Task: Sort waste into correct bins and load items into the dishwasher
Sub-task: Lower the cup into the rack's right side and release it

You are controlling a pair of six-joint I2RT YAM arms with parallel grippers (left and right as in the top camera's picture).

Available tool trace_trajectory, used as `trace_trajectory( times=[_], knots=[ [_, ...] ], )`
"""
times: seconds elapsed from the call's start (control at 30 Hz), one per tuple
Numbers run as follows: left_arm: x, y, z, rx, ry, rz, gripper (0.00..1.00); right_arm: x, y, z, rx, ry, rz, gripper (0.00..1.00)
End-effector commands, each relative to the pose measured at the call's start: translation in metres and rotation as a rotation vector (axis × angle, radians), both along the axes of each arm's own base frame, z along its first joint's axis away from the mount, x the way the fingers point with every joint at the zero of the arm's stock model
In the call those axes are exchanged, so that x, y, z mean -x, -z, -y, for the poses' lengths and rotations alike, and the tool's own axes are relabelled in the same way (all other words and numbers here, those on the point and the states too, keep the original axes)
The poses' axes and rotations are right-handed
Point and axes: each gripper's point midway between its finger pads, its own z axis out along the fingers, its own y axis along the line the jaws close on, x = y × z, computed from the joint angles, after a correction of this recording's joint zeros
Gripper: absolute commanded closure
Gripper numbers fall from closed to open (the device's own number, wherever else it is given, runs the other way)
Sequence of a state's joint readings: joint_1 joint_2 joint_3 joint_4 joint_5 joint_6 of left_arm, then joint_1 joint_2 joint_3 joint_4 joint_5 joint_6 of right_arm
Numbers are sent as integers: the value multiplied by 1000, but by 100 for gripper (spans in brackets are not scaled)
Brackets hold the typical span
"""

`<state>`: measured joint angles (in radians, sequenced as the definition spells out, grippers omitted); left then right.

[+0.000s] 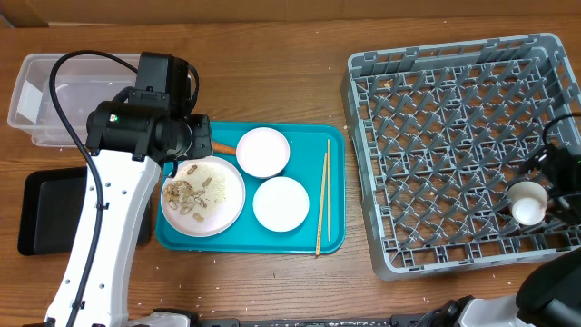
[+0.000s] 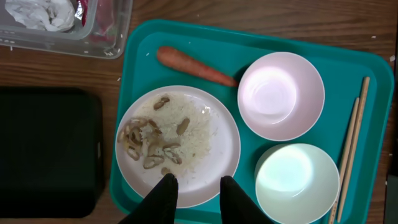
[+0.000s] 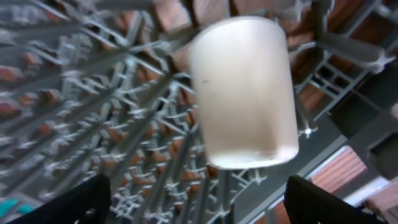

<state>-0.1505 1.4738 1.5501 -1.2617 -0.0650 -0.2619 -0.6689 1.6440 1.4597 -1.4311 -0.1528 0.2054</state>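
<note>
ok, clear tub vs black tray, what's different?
The tub is clear and deep-walled; the black tray is opaque and shallow. The tub holds a tissue and red wrapper; the black tray shows nothing in it. Both are rectangular and sit left of the teal tray.

Bare bench [image 1: 272,82] lies open between clear tub [image 1: 54,91] and dish rack [image 1: 454,82]. On the teal tray [image 1: 309,136], a carrot [image 1: 222,145] and bowl [image 1: 262,152] hem the plate [image 1: 222,191] closely.

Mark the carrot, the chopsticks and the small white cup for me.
carrot [image 2: 194,66]: left wrist view, mid-body.
chopsticks [image 2: 354,142]: left wrist view, mid-shaft.
small white cup [image 3: 242,93]: right wrist view, side wall.
</note>
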Motion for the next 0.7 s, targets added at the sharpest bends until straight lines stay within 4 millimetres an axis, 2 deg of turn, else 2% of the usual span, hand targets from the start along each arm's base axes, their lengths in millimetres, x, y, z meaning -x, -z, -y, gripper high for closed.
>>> trace_trajectory(
  times=[0.0, 0.13, 0.23, 0.37, 0.4, 0.43, 0.57, 0.67],
  knots=[
    [-1, -4, -2, -6, -11, 11, 74, -16, -47, 6, 56, 1, 128, 9],
    [-1, -4, -2, -6, -12, 11, 74, -7, -69, 0, 78, 0, 154, 10],
    [-1, -4, -2, -6, -12, 11, 74, 1, -69, -7, 63, -26, 133, 20],
    [-1, -4, -2, -7, -11, 10, 74, 8, -51, -13, 26, -27, 88, 61],
    [-1, -4, -2, -7, -11, 10, 74, 10, -46, -14, 20, -27, 79, 68],
    [-1, -3, -2, -6, -11, 10, 74, 11, -40, -15, 11, -26, 68, 72],
    [0, -3, 1, 11, -4, 8, 74, 13, -15, -13, 9, -25, 45, 74],
    [0, -3, 1, 11, -4, 8, 74, 15, -1, -10, 24, -20, 25, 87]
  ],
)
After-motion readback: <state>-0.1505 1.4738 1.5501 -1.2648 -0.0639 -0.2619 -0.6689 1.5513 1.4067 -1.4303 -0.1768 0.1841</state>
